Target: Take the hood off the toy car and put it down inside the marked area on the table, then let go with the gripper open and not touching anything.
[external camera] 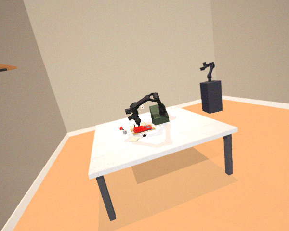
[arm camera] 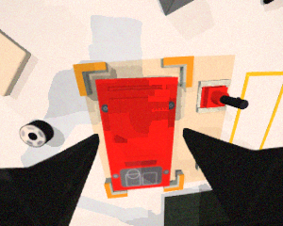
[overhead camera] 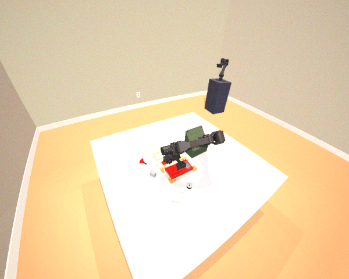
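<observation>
The red toy car [overhead camera: 172, 172] [external camera: 147, 129] [arm camera: 139, 118] lies between orange corner brackets on a beige board [arm camera: 205, 129]. The wrist view shows dark screws on its red top and a grey panel [arm camera: 141, 177] at one end; I cannot tell where the hood ends and the body starts. The marked area, a yellow outline [arm camera: 269, 73] [overhead camera: 158, 159], lies beside the board. My gripper [overhead camera: 172, 165] [external camera: 136, 126] [arm camera: 141, 135] is open and empty above the car. In the wrist view its fingertips show at either side of the car. Their exact height is unclear.
A small red square with a black peg [arm camera: 233, 101] stands on the board, between car and outline. A green box [overhead camera: 194, 132] [external camera: 159, 121] [arm camera: 189, 207], a wheel [overhead camera: 189, 185] [arm camera: 36, 134], a beige block [arm camera: 7, 58], a grey cube [overhead camera: 153, 173] and a red piece [overhead camera: 142, 161] surround it.
</observation>
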You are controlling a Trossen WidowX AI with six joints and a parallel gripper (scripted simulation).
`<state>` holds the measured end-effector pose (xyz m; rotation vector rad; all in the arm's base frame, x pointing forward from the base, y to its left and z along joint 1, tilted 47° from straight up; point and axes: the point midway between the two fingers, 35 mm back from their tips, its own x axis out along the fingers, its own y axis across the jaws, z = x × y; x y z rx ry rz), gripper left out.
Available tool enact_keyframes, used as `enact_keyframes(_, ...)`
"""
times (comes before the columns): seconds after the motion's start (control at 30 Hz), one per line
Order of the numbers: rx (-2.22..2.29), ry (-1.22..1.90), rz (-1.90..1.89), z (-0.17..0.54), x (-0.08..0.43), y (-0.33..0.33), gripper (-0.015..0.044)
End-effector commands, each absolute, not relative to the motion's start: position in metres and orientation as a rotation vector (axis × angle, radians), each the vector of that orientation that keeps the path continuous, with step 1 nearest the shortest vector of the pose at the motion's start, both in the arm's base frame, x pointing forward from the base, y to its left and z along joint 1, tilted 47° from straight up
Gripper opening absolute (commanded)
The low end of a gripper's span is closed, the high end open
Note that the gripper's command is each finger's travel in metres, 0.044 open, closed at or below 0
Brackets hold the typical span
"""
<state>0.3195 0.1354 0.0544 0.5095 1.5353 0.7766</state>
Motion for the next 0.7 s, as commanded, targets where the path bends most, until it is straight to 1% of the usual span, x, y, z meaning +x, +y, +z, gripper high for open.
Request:
enact_keyframes(0.0, 0.518, 1.547, 0.777, 0.0501, 0.3156, 0.1390, 0.0440)
enact_keyframes(0.67, 0.519, 1.547, 0.779, 0.0434, 0.3132, 0.1480, 0.0440)
